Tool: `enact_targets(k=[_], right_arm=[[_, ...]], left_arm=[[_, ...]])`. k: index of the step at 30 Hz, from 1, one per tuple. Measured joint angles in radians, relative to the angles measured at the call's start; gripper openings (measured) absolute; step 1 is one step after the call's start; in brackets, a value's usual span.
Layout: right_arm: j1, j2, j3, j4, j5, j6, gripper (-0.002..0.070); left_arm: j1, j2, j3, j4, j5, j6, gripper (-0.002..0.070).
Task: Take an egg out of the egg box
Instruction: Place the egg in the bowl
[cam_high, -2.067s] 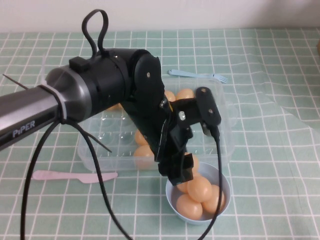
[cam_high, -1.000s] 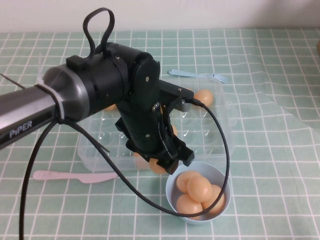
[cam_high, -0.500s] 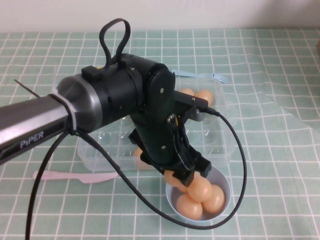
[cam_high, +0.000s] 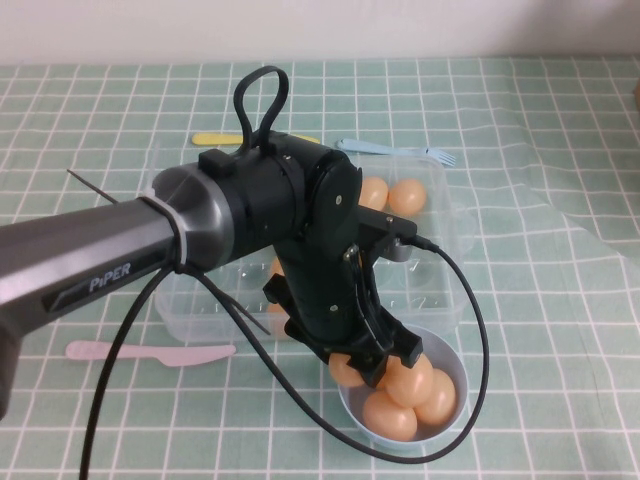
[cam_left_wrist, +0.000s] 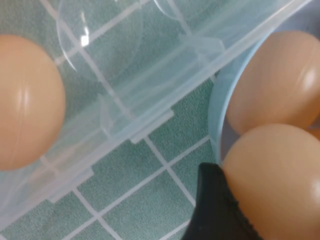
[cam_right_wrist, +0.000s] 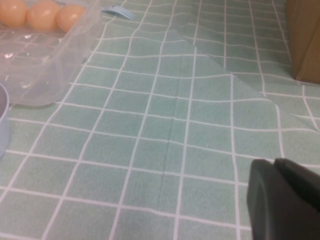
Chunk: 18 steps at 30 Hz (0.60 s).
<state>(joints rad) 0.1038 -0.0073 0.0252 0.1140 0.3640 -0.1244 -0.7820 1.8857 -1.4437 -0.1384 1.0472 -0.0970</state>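
Nearest, the light-blue bowl (cam_high: 452, 372) holds several glossy, smooth peach-orange eggs. The left gripper (cam_high: 372, 362) hangs at the bowl's left rim, its fingers clamped on the egg (cam_high: 347, 369), which sits just over that rim. Released here, the egg could strike the rim or the piled eggs and roll off onto the checked green tablecloth (cam_high: 540, 250). Behind, the clear, thin-walled egg box (cam_high: 440, 300), moulded with round cups, keeps a few eggs at its far end. The right gripper (cam_right_wrist: 282, 200) rests apart over bare cloth; its fingers are shut on nothing.
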Motion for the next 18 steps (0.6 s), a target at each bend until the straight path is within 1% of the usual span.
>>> enact_targets(k=[13,18], right_arm=[[0.0,0.0,0.0,0.003,0.002,0.0,-0.0017],[0.0,0.0,0.0,0.003,0.002,0.0,-0.0017]], left_arm=[[0.0,0.0,0.0,-0.024,-0.002,0.0,0.0361],[0.0,0.0,0.0,-0.055,0.0,0.0,0.039]])
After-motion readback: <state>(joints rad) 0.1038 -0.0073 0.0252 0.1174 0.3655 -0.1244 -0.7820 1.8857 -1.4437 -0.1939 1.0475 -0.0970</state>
